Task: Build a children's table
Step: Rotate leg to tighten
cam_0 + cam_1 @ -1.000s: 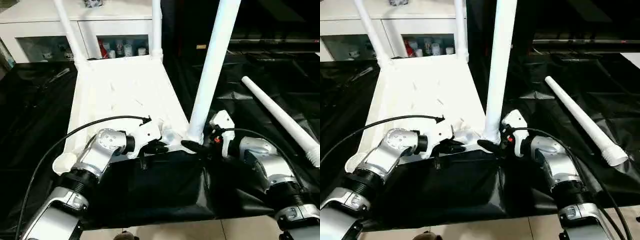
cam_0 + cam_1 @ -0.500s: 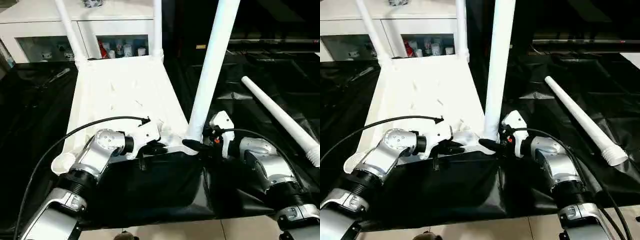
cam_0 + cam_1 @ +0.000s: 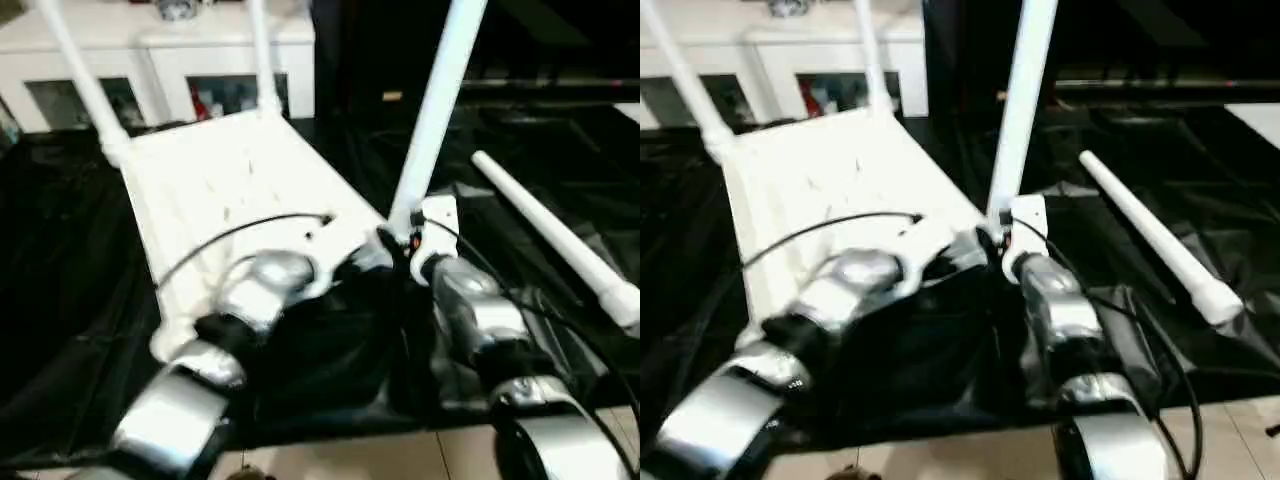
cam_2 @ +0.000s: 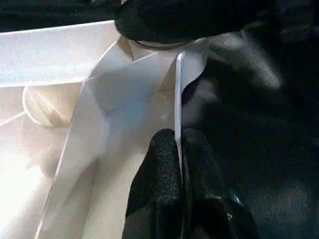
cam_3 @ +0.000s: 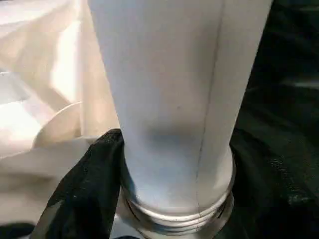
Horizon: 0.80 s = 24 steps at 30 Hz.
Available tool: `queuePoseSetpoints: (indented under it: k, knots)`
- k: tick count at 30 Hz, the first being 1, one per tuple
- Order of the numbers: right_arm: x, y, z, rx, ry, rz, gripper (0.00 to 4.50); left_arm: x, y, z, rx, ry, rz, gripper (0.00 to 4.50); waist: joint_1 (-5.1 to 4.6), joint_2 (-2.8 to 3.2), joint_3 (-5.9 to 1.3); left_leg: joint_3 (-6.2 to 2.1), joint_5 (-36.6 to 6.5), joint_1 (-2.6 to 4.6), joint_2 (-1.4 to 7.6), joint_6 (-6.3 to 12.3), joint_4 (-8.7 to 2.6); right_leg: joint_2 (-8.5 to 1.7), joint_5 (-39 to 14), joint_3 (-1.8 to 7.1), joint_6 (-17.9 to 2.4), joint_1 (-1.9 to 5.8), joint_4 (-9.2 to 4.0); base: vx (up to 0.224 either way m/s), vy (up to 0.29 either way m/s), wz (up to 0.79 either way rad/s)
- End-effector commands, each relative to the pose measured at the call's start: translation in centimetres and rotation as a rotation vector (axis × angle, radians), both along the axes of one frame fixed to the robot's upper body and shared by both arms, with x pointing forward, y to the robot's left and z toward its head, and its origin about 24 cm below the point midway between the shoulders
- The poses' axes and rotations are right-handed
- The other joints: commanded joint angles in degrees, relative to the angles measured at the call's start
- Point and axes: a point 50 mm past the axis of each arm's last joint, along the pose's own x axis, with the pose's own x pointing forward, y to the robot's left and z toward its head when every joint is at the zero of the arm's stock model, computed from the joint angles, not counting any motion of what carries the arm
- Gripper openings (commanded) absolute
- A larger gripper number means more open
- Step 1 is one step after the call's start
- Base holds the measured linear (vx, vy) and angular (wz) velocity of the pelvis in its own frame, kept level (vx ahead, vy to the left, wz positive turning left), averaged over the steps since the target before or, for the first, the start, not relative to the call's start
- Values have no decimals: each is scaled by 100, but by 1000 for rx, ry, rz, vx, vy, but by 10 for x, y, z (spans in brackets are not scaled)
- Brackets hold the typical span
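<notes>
The white plastic rectangular tabletop [image 3: 225, 190] lies upside down on the black-draped worktop [image 3: 60, 300], ribbed underside up. Two white tapered tube legs [image 3: 75, 70] rise from its far corner sockets, and a third leg [image 3: 435, 105] stands tilted in the near corner socket on the robot's right. A fourth white leg [image 3: 555, 235] lies loose on the worktop, well apart to the right. A white cabinet [image 3: 190, 50] stands behind.

The head views show both silver forearms meeting at that near corner, but blur hides the fingers there. The left wrist view shows what they cannot: the left end effector [image 4: 179, 164] is pinched tight on the thin upright edge of the tabletop's rim, one black finger on each side, next to the corner socket. The right wrist view shows the third leg's threaded base up close, with one black finger [image 5: 89, 184] of the right end effector [image 3: 397, 243] on each side of it.
</notes>
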Motion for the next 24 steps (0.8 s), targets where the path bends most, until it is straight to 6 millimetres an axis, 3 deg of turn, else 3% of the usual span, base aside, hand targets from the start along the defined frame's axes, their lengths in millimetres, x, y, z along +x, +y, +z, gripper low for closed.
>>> queuePoseSetpoints:
  k: [1, 2, 4, 6, 9, 13, 14, 16, 18, 19, 22, 23, 24]
  knots:
    - [-6, 2, -18, -24, 77, -37, 270, 10, -5, 18, -33, -95, 32, 0, 10, -16, -406, -41, -983, 71, 100, 156, -365, -328, -868, 260, -1122, 301, -429, 0, 0, 0]
    - [-5, 1, -18, -24, 73, -45, 270, 10, -6, 18, -35, -98, 25, 0, 18, -16, -421, -43, -911, 76, 98, 189, -356, -322, -644, 258, -1184, 310, -404, 0, 0, 0]
    - [-2, -2, -12, 22, 37, -71, 326, 10, -4, 19, -38, -112, -10, 0, 25, -10, -415, -38, -911, 70, 94, 275, -353, -322, -467, 251, -1258, 327, -388, 0, 0, 0]
    - [0, -6, -5, 67, -10, -88, 340, 8, 0, 17, -33, -108, -45, 0, 39, -41, -406, -28, -1029, 79, 98, 324, -358, -341, -628, 252, -1276, 330, -411, 0, 0, 0]
    - [0, -7, -2, 49, -28, -71, 375, 6, 1, 16, -47, -109, -66, 0, 54, -28, -394, -25, -1054, 84, 106, 322, -362, -338, -780, 256, -1261, 323, -425, 0, 0, 0]
    - [-6, -17, 8, -19, -111, -50, 386, 6, 1, 18, -63, -138, -85, 0, 78, -69, -375, -20, -1050, 84, 110, 319, -374, -333, -993, 263, -1128, 317, -452, 0, 0, 0]
    - [-8, -19, 10, -23, -125, -44, 386, 6, 0, 18, -69, -148, -79, 0, 95, -52, -384, -23, -1036, 92, 118, 319, -370, -344, -1008, 270, -1092, 313, -439, 0, 0, 0]
    - [-13, -23, 12, -21, -152, -30, 392, 8, -2, 20, -87, -166, -59, 46, 103, -37, -383, -32, -972, 75, 115, 342, -370, -339, -957, 269, -1034, 322, -432, 0, 0, 0]
    - [-19, -27, 13, -12, -159, -28, 392, 10, -3, 23, -132, -154, -41, 58, 111, -60, -380, -29, -979, 66, 99, 370, -366, -336, -993, 265, -1003, 326, -450, 0, 0, 0]
    - [-23, -30, 14, -14, -163, -25, 392, 11, -4, 26, -152, -151, -27, 61, 143, -23, -393, -21, -952, 91, 112, 363, -352, -350, -966, 270, -1039, 311, -458, 0, 0, 0]
    - [-35, -36, 15, -16, -170, 5, 392, 17, -4, 35, -184, -194, 33, 83, 138, -10, -384, -47, -1020, 66, 115, 357, -366, -329, -940, 258, -972, 330, -443, 0, 0, 0]
    - [-37, -37, 15, -12, -166, 18, 392, 19, -3, 38, -195, -209, 52, 94, 132, 23, -375, -50, -1038, 49, 107, 357, -371, -323, -951, 255, -947, 338, -453, 0, 0, 0]
    - [-40, -38, 14, -19, -160, 27, 392, 22, 0, 42, -208, -221, 75, 105, 120, -10, -383, -45, -1065, 55, 96, 367, -361, -318, -926, 251, -946, 336, -464, 0, 0, 0]
